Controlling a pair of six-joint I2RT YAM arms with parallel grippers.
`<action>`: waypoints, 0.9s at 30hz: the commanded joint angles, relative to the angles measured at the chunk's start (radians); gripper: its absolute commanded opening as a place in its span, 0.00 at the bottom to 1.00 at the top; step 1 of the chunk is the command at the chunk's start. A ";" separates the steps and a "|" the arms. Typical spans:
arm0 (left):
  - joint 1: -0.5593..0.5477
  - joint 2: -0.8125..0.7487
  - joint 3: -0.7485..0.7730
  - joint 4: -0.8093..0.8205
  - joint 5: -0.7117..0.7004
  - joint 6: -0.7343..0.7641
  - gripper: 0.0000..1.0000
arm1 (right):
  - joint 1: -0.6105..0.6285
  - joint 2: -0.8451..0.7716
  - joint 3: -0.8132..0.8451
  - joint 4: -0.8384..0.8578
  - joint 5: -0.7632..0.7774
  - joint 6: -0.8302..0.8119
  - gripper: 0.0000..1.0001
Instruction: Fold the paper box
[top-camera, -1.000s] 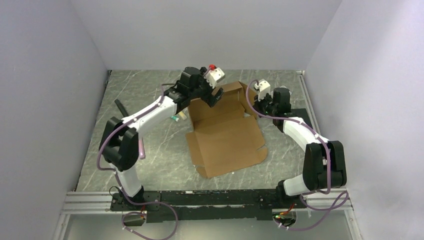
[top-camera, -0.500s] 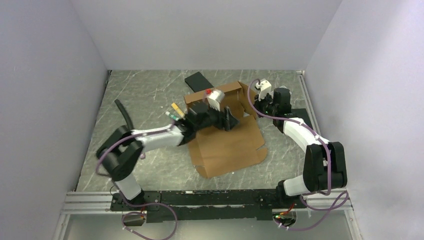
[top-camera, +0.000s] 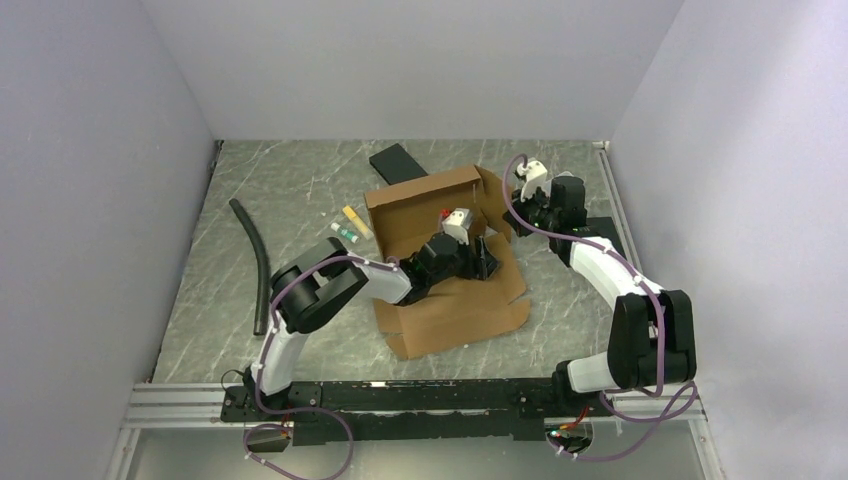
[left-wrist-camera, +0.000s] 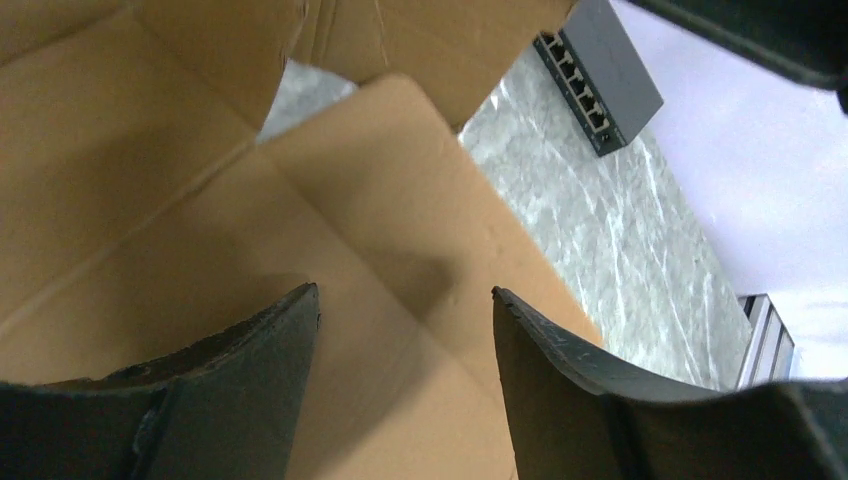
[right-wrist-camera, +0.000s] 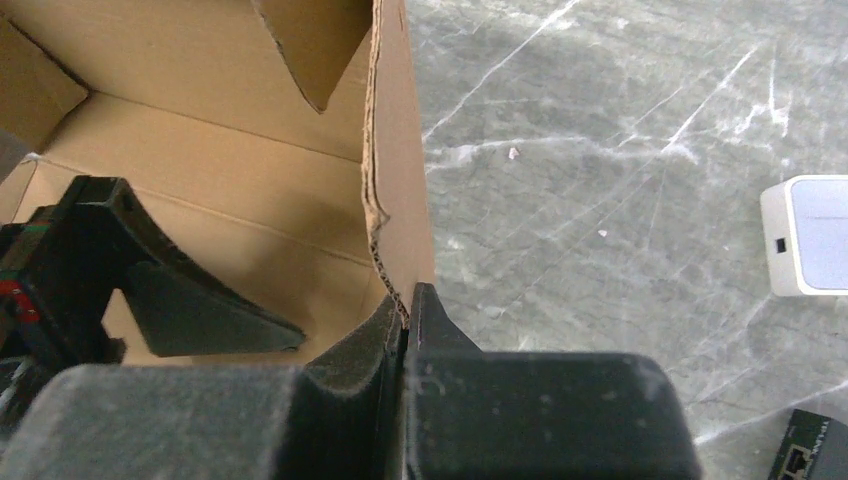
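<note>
The brown paper box (top-camera: 450, 300) lies in the middle of the table with its back wall (top-camera: 420, 195) standing up. My left gripper (top-camera: 482, 260) reaches low inside the box from the left. It is open, and its fingers (left-wrist-camera: 250, 390) hover over the inner cardboard panel (left-wrist-camera: 400, 220) with nothing between them. My right gripper (top-camera: 512, 220) is shut on the top edge of the box's right side flap (right-wrist-camera: 400, 200), which stands upright. In the right wrist view the left gripper's fingers (right-wrist-camera: 190, 310) show inside the box.
A black hose (top-camera: 255, 260) curves along the left. A flat black slab (top-camera: 397, 160) lies behind the box. Small yellow and green items (top-camera: 350, 225) sit left of it. A white square container (right-wrist-camera: 805, 235) and a grey network switch (left-wrist-camera: 600, 80) lie to the right.
My left arm swung down from above the back wall and dropped low into the box, toward the right flap, its jaws narrowing somewhat. The right gripper kept its hold.
</note>
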 joint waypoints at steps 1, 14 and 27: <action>-0.006 0.047 0.052 0.139 -0.035 0.021 0.66 | -0.007 -0.027 0.031 0.008 -0.065 0.047 0.00; -0.008 0.164 0.151 0.016 0.039 0.007 0.23 | -0.010 -0.021 0.053 -0.014 -0.082 0.073 0.00; -0.009 0.119 0.131 0.015 0.035 0.034 0.32 | -0.012 -0.029 0.035 -0.045 -0.074 0.049 0.00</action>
